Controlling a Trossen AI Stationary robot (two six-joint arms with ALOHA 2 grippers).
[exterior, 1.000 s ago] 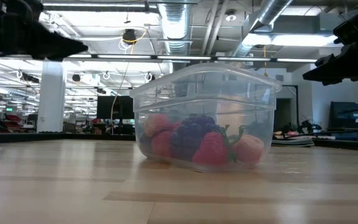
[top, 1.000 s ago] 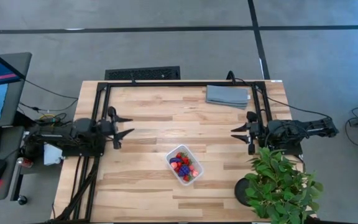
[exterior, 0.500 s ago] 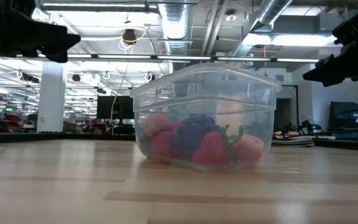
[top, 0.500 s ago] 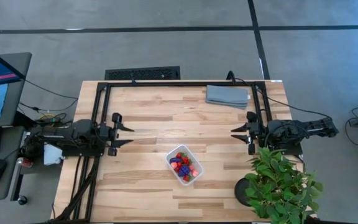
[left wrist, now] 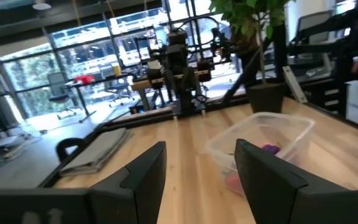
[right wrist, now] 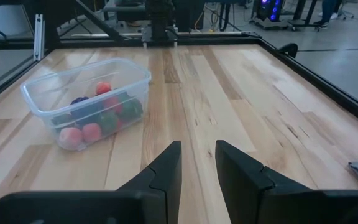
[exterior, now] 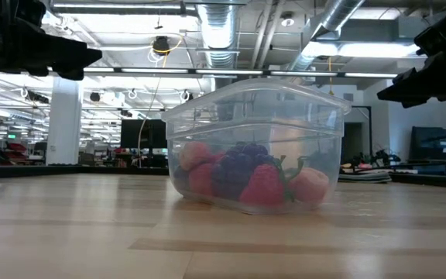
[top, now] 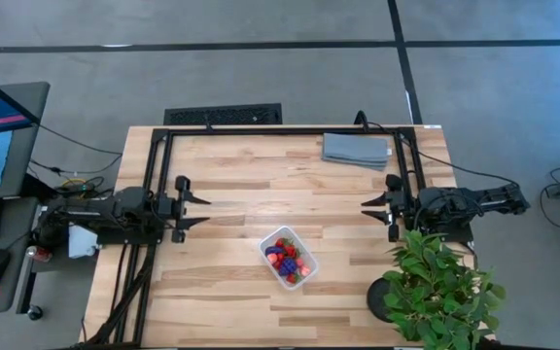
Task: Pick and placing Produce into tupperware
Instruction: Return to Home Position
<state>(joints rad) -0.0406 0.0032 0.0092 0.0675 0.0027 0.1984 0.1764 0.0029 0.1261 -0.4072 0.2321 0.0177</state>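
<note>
I'm holding my left pincer and right pincer released and empty, well apart on either side of the tupperware, with all visible produce sitting inside it, so I'm judging the packing done.

No text, label, brand, number or sign can be read anywhere in these views.

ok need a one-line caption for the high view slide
Left gripper and right gripper open and empty at opposite table sides, the produce gathered in the tupperware between them.
</note>
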